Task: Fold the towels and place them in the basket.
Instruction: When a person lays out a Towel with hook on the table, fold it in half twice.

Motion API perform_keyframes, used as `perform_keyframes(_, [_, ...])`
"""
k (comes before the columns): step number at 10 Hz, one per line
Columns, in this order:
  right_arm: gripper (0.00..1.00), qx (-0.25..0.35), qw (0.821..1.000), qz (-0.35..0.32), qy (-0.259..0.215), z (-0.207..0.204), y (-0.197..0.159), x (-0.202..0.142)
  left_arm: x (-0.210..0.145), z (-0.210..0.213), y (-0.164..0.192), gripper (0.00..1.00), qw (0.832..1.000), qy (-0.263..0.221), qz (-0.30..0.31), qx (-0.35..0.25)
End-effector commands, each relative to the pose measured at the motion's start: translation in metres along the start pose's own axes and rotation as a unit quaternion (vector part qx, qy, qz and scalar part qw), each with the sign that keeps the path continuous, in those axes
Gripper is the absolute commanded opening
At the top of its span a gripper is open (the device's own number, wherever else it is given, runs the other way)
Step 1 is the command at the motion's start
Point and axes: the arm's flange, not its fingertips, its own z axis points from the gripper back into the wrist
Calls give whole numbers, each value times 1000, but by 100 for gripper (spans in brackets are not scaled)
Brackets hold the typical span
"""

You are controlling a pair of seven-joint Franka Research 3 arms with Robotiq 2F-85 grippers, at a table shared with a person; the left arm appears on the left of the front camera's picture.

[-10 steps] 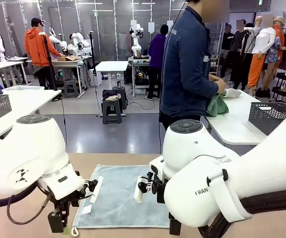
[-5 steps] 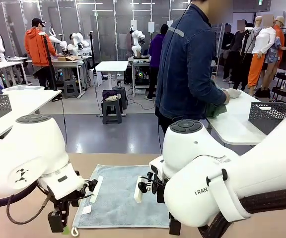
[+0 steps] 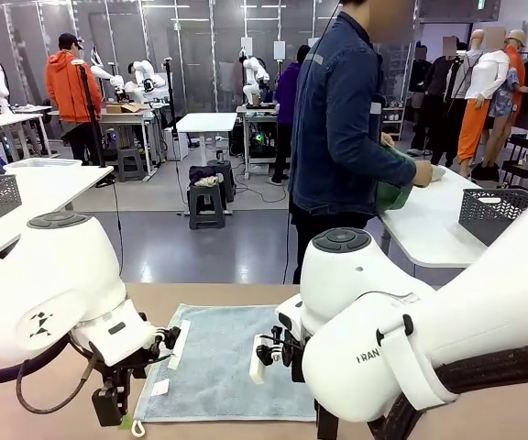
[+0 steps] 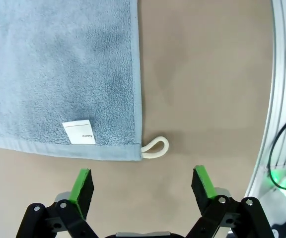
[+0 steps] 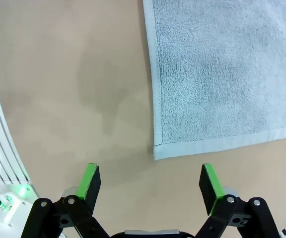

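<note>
A light blue towel lies flat on the brown table. It has a white tag and a small loop at its near left corner. The left gripper hangs just over that corner; its fingers are hard to make out from here. Across the table a person holds a green towel at a white table. A grey basket sits there.

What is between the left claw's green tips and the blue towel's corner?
Only bare table, in the left wrist view. The open left gripper hangs short of the blue towel, whose white loop lies at the near corner.
</note>
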Motion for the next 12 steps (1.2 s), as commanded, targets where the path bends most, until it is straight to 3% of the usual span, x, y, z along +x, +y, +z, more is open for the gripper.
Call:
perform_keyframes(1, [100,-1,1000,22,-10,-8,-5,-9,-2,-17,-6,100,1000,-1,13,-2])
perform_keyframes(11, [100,20,999,30,-15,-26,-11,-9,-6,-49,1,100,999,-15,-6,-34])
perform_keyframes(12, [80,21,999,31,-18,-27,-12,-10,-6,-51,3,80,999,-8,-12,-30])
